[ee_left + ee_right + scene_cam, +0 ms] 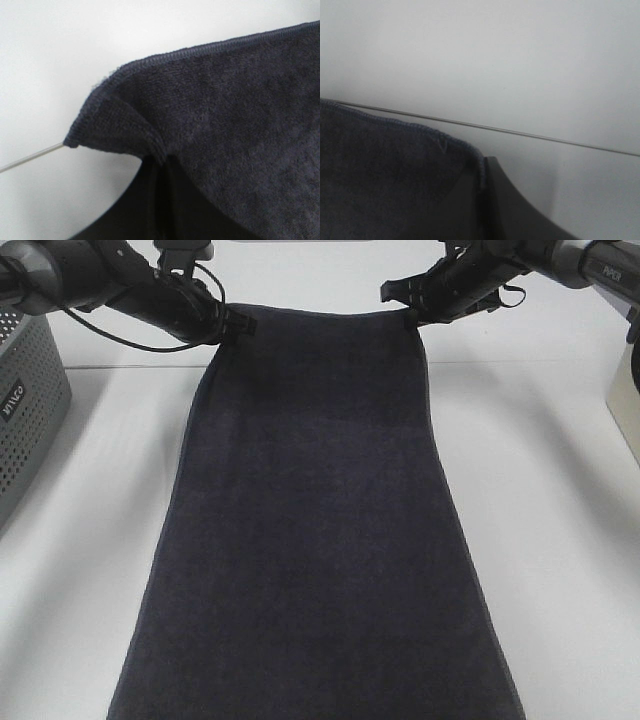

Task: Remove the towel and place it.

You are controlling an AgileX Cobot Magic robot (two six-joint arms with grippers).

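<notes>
Two grippers hold the towel (320, 540) by its far corners: left gripper (238, 325) and right gripper (408, 302), both clamped tight on the hem. Towel hangs stretched between them, near end draped over the table (560, 540) toward cam. Basket (25, 410) sits apart at left. To lay it well: keep arms level w/ equal tension, lower together, let go only once cloth is flat.

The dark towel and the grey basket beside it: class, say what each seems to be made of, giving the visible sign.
The towel: soft terry cloth by the look, matte charcoal; the left wrist view shows a fuzzy looped pile and a stitched hem.
The basket: probably moulded plastic, matte grey, judging by its even rows of punched holes and smooth rim; metal cannot be ruled out.
</notes>
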